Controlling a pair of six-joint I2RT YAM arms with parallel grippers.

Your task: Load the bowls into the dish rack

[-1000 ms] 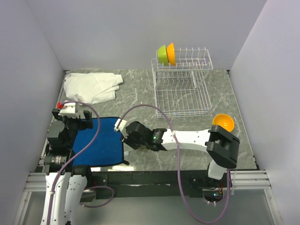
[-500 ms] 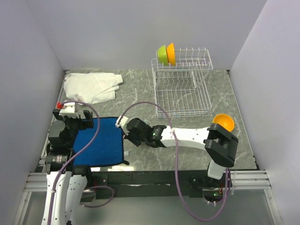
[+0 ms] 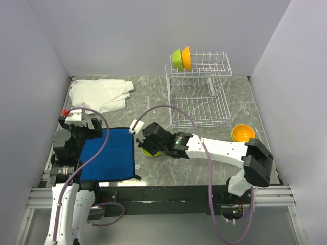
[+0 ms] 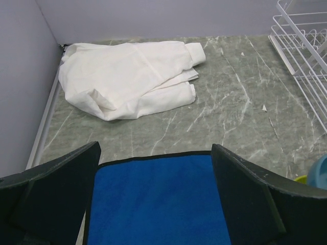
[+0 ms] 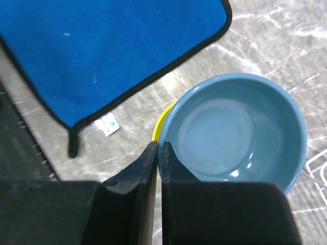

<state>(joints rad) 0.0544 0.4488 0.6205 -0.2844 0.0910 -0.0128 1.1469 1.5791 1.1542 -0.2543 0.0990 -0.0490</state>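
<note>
Right elbow has swung right since a second ago. The right gripper [image 5: 158,149] was over the right edge of the blue mat [image 3: 110,153]; it is still at that edge, above the yellow bowl. Its jaws have gone from part open to pinched on the left rim of the blue bowl [image 5: 232,127]. This bowl is held above the yellow bowl [image 5: 159,127], just beside the mat's right edge.

From the top view only a yellow sliver shows under the gripper and the blue bowl is hidden.

Left gripper [image 4: 153,196] is unchanged, jaws spread wide and holding nothing, over the mat at its far-left corner. In its view the blue and yellow pair is cut off at the right border.

The right elbow has pulled off the lone orange bowl [image 3: 243,133] by the right edge, so more of it shows, upright.

The dish rack [image 3: 199,109] in the far-right corner is unmoved. The green bowl [image 3: 177,60] and racked orange bowl [image 3: 187,58] stand on edge, side by side, at the upper shelf's left end. The lower basket shows only wires.

White cloth [image 3: 99,94] is crumpled in the far-left corner, same as before.
</note>
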